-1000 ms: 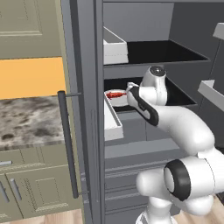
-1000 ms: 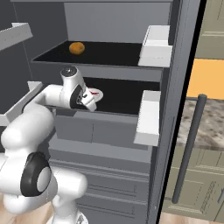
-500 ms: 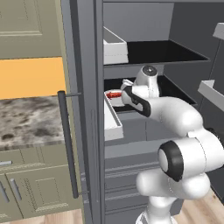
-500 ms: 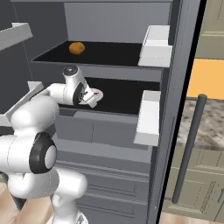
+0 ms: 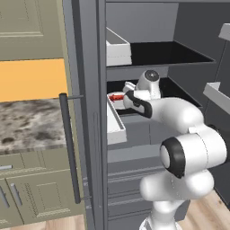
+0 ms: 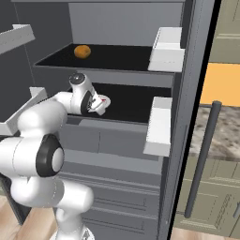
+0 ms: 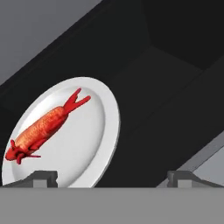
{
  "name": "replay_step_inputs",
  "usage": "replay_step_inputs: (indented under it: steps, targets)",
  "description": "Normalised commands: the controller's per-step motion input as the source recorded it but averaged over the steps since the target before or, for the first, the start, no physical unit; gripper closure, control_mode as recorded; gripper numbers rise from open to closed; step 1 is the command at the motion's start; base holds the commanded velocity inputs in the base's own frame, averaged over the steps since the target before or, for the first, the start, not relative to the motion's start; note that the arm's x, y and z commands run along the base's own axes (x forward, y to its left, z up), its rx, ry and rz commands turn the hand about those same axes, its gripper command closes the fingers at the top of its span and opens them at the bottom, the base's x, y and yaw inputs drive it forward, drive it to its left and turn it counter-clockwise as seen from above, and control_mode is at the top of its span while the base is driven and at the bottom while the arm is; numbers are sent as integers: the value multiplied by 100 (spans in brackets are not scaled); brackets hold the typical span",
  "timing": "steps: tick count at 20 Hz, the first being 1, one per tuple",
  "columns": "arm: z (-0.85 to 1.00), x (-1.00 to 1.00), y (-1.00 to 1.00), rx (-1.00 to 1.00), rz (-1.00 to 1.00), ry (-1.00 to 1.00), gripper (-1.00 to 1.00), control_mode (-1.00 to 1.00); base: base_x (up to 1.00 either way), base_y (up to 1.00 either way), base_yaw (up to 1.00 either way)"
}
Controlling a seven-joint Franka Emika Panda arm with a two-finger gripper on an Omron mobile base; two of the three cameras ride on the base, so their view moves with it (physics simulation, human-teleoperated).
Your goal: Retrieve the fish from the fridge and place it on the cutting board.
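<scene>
A simulated kitchen: beige cabinets and a speckled stone counter (image 5: 27, 123) flank the fridge (image 5: 92, 112), which stands open with its dark bar handle (image 5: 69, 148) facing the room. Inside are black shelves and white door bins (image 6: 159, 126). A small orange round thing (image 6: 82, 51) sits alone on the upper shelf; what it is cannot be told.

The arm reaches into the middle shelf. The gripper (image 7: 111, 177) hangs just short of a white plate (image 7: 98, 140), its two tips set well apart with nothing between them. The fish (image 7: 41, 127) lies on the plate, tail toward the upper right as the hand view shows it, head toward the near rim. In the left base view the fish (image 5: 116, 96) shows as a red streak just beside the hand, near the door-side end of the shelf.

The step in hand looks like the approach to the grasp: the fish is not yet held. It sits off to one side of the open jaws in the hand view, so the next move likely calls for shifting the hand across until the body lies between the tips, then easing in low over the plate and closing across the thick middle instead of the thin tail. The plate rim could catch a tip or be pushed along the shelf.
</scene>
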Motion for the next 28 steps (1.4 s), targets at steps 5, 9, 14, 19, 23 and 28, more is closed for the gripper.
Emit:
replay_step_inputs:
  steps: [5, 9, 14, 19, 23, 28]
  targets:
    - [-12, 27, 0, 0, -3, 0, -100, -100, 0, 0, 0]
    - [-12, 33, 0, 0, 0, 0, -100, -100, 0, 0, 0]
    - [-11, 35, 0, 0, 0, 1, -100, -100, 0, 0, 0]
    - [-1, 38, 0, 0, 0, 0, -100, -100, 0, 0, 0]
    - [0, 33, 0, 0, 0, 0, -100, -100, 0, 0, 0]
    - [0, 28, 3, 0, 0, 0, -100, -100, 0, 0, 0]
